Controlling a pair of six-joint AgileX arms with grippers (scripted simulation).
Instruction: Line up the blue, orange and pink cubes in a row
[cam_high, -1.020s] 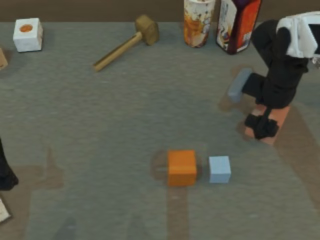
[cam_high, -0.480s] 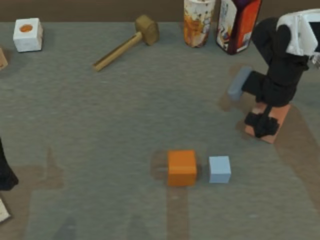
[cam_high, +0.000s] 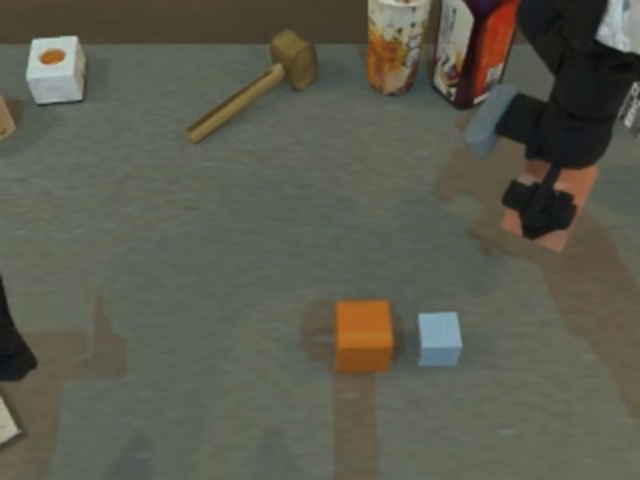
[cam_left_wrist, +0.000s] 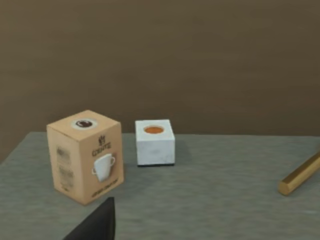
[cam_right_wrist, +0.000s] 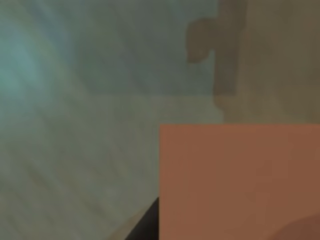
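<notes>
Right tool (cam_high: 541, 207) grips the pink cube (cam_high: 577, 195), edges skewed, corner toward the table's near-right

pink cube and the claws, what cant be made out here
- Pink cube: top view, the right claw and arm cover most of it; right wrist view, cut by the frame edge.
- Left claw: top view, only a dark part of the arm at the left edge.
- Tabletop contact under the pink cube: hidden.
</notes>
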